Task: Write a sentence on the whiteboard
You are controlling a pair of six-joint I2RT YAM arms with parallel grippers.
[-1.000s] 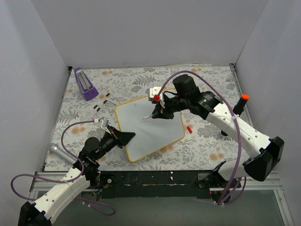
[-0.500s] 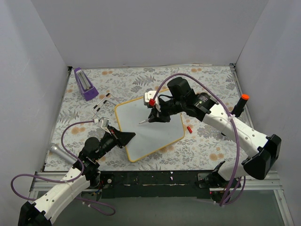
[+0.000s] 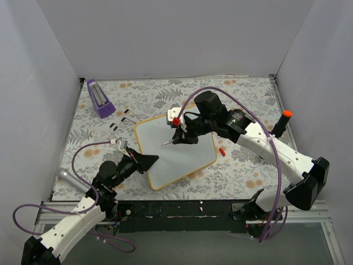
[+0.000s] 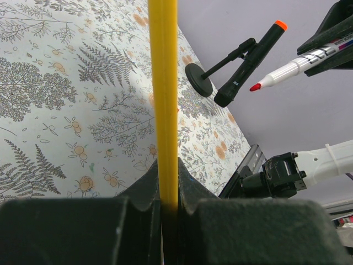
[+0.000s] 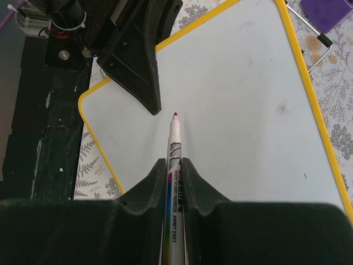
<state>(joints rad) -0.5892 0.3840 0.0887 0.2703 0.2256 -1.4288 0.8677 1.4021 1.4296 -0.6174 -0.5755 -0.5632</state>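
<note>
Robot's right pincer (image 5: pixel 174 165) clamped on a white, red-tipped marker pen (image 5: pixel 175 135) above a blank white, yellow-framed whiteboard (image 5: pixel 237 99).
The board lies just beneath and ahead of the tip; the left pincer (image 4: pixel 164 171) is closed on its yellow edge. No sentence is written yet. Risk: the thin pen may slip or tilt when pressed, smearing strokes. The barrel reads "WHITE BOARD MARKER".

Whiteboard (image 3: pixel 182 160) lies at the middle of the tabletop (image 3: pixel 154 94), askew to its edges. Block (image 3: pixel 100 98) near far-left corner; small cap (image 3: pixel 222 150) just beside the whiteboard's right edge.
</note>
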